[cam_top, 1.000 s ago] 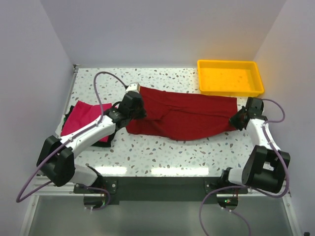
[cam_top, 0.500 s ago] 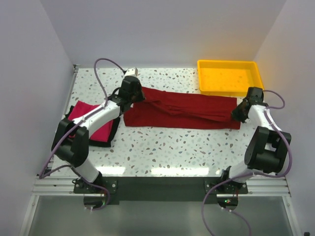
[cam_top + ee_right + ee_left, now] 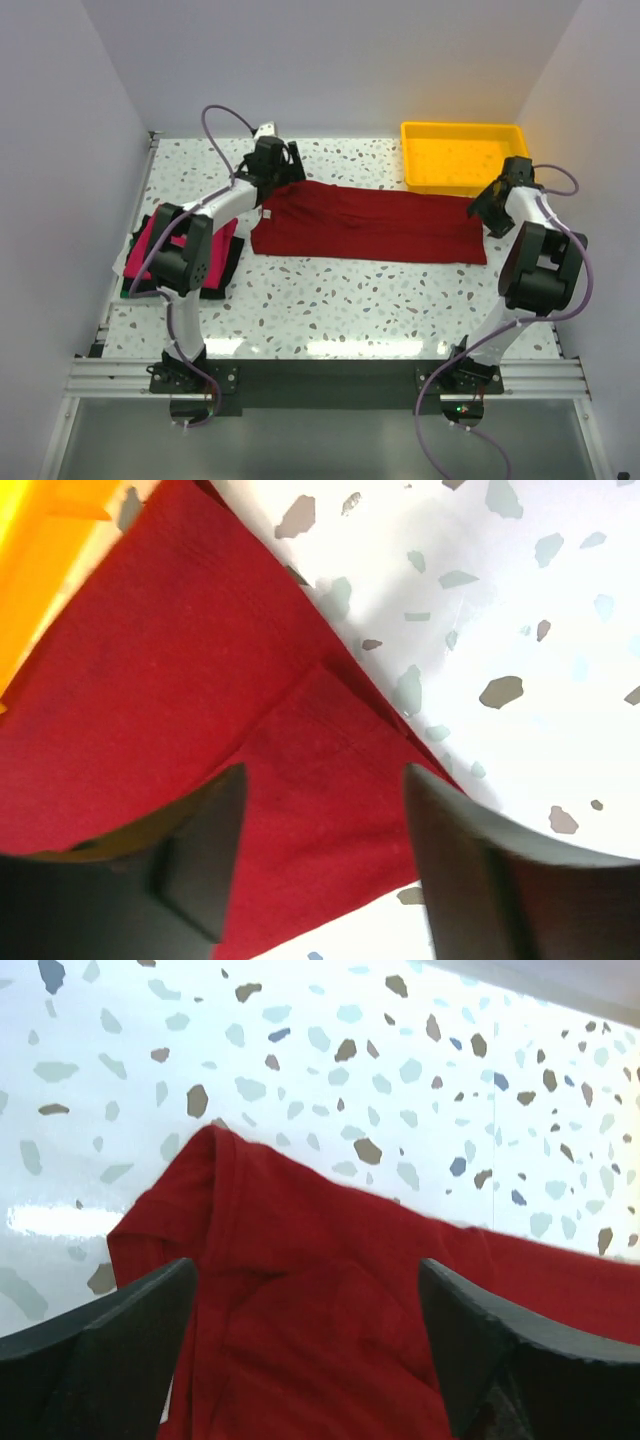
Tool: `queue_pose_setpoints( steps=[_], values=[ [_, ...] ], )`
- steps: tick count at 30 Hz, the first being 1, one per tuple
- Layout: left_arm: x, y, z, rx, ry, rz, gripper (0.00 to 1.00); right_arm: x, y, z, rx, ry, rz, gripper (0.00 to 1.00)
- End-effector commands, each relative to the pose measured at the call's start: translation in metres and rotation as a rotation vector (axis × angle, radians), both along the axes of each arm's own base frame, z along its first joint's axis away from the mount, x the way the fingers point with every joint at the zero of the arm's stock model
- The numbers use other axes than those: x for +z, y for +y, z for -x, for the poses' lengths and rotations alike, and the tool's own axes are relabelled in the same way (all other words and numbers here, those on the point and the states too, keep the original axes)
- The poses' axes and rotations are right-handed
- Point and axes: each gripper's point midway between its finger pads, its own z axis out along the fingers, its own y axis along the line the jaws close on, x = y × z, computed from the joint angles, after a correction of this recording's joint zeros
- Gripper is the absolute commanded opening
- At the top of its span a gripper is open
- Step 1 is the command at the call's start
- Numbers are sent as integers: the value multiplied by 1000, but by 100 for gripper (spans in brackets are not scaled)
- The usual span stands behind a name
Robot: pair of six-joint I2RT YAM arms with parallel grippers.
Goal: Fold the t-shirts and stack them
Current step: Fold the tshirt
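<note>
Red t-shirt: from above, it is seen laid out as a long flat band across the far half of the table. A second ago it was held bunched and sagging nearer the arms.
Left claw: placed over the shirt's far left corner; its grip has just been let go.
Right claw: placed at the shirt's right end, just beside the yellow tray; it too has just been released.
Pink t-shirt: left folded on a dark one at the table's left edge, partly hidden by the left arm; unmoved.
Meaning: a lengthwise fold is judged set down; the cross folds and the stacking are not yet done.
Left wrist view: the fingers are spread wide on either side of the shirt's corner, with nothing pinched; the cloth lies on the table.
Right wrist view: the fingers are held apart over the hem corner, gripping nothing; the tray's edge is caught at upper left.
Table: white, speckled with grey and brown chips, glossy, with glare in patches.
Room: the table is enclosed by plain pale walls on three sides.
</note>
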Motion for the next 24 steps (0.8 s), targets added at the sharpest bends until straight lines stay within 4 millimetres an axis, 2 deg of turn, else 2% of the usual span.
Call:
queue_pose_setpoints(
  steps=[1, 2, 4, 5, 6, 7, 8, 10, 11, 12, 14, 16, 19, 21, 22, 24],
  values=[
    [38, -2, -29, 2, -114, 31, 100, 35, -2, -5, 32, -74, 38, 70],
    [41, -4, -28, -8, -117, 36, 100, 38, 5, -5, 61, -92, 18, 75],
    [41, -9, -22, -43, -108, 54, 100, 40, 22, 2, 122, -125, -20, 92],
    [52, -10, -17, -53, -121, 70, 100, 32, 32, 8, 140, -114, -32, 96],
    [41, -12, -5, -71, -86, 87, 100, 30, 38, 11, 162, -113, -29, 98],
    [44, -14, 0, -85, -97, 109, 100, 30, 49, 13, 190, -122, -47, 98],
    [40, -15, 15, -102, -83, 126, 100, 24, 66, 16, 247, -105, -41, 98],
    [41, -26, 30, -156, -86, 189, 100, 19, 85, 18, 324, -87, -24, 99],
    [46, -34, 41, -191, -89, 212, 100, 17, 103, 17, 382, -84, -21, 99],
    [31, -38, 55, -211, -51, 219, 100, 14, 110, 16, 410, -81, -20, 98],
    [19, -51, 73, -248, -30, 217, 100, 4, 119, 11, 439, -69, -38, 98],
    [7, -59, 80, -262, -2, 204, 100, -2, 122, 8, 452, -57, -41, 98],
    [-24, -58, 80, -230, 73, 183, 100, -15, 122, 0, 466, -30, -43, 98],
    [-30, -57, 76, -213, 86, 177, 100, -28, 124, 4, 465, 16, -64, 98],
    [-43, -55, 75, -203, 116, 167, 100, -31, 125, 7, 458, 26, -69, 98],
    [-49, -55, 69, -198, 126, 160, 100, -45, 129, 19, 439, 44, -98, 98]
  ],
)
